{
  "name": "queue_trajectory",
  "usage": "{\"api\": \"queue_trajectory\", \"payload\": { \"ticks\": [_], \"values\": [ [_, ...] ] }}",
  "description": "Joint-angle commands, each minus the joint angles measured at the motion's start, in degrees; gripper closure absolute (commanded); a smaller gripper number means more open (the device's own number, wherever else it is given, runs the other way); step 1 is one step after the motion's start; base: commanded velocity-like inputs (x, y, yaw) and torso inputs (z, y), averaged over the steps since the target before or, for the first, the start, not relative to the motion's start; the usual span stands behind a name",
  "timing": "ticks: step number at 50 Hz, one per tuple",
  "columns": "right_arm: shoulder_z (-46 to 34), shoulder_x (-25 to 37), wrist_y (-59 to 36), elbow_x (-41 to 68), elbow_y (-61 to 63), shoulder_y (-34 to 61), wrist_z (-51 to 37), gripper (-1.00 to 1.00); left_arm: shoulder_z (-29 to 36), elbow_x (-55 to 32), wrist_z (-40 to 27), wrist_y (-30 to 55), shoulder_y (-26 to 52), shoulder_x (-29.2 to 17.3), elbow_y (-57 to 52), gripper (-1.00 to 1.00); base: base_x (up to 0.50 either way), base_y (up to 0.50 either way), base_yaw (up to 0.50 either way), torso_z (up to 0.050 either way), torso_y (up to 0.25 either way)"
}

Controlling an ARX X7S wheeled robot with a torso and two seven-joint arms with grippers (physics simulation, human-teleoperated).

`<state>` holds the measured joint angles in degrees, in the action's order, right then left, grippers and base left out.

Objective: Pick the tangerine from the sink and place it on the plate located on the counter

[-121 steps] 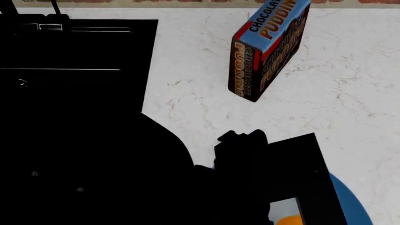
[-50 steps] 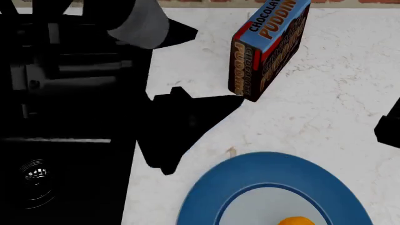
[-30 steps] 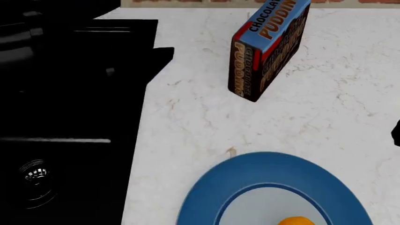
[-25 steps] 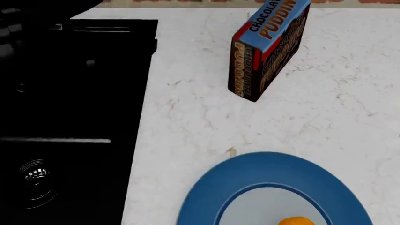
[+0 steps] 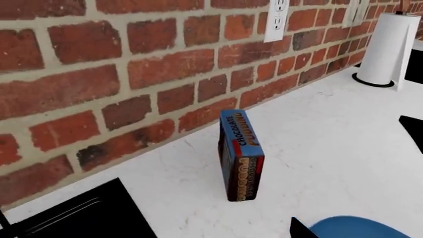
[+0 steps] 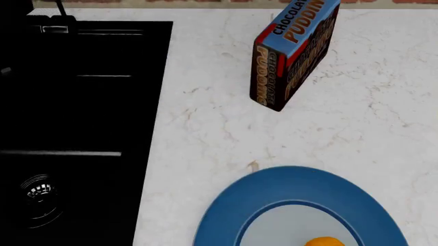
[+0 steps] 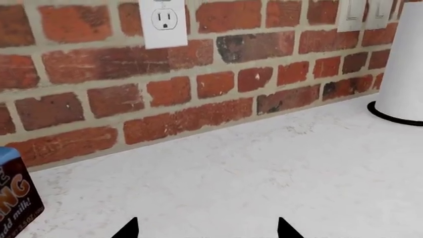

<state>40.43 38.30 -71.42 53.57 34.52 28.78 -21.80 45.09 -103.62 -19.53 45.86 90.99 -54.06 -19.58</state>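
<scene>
The tangerine (image 6: 321,241) lies on the pale centre of the blue-rimmed plate (image 6: 233,215), at the head view's bottom edge. The plate stands on the white counter (image 6: 205,128), right of the black sink (image 6: 82,102) with its round drain (image 6: 38,187). Neither gripper shows in the head view. My left gripper (image 5: 211,234) is up over the counter; one dark fingertip (image 5: 298,230) shows far off centre beside the plate's rim (image 5: 357,227), nothing between the jaws. My right gripper (image 7: 206,232) is open and empty, its two fingertips wide apart above bare counter.
A chocolate pudding box (image 6: 294,51) stands on the counter behind the plate, also in the left wrist view (image 5: 239,156). A brick wall (image 7: 198,84) with an outlet (image 7: 164,20) backs the counter. A paper towel roll (image 5: 390,49) stands far right.
The dark arms that covered the sink and plate in the head view have drawn clear of the plate, but one still covers the sink's upper left. The plate and the tangerine on it now show uncovered and have not moved.
</scene>
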Motion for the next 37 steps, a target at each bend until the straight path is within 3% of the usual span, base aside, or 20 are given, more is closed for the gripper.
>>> {"api": "queue_trajectory", "payload": {
  "ticks": [1,24,37],
  "values": [
    [5.3,1.2,-1.8,2.1,2.0,-2.9,0.2,-1.0,-1.6,-0.3,0.4,-2.5,-4.2,-5.4,-4.2,-1.0,0.0,0.0,0.0,0.0,0.0],
    [25.4,2.9,-8.4,10.2,7.4,-12.4,1.5,-1.0,-4.4,-2.2,0.7,-7.4,-11.0,-15.8,-12.7,-1.0,0.0,0.0,0.0,0.0,0.0],
    [34.7,1.7,-7.4,10.1,8.3,-19.6,6.0,-1.0,-5.8,-3.0,1.7,-10.9,-14.4,-21.3,-17.3,-1.0,0.0,0.0,0.0,0.0,0.0]
  ]
}}
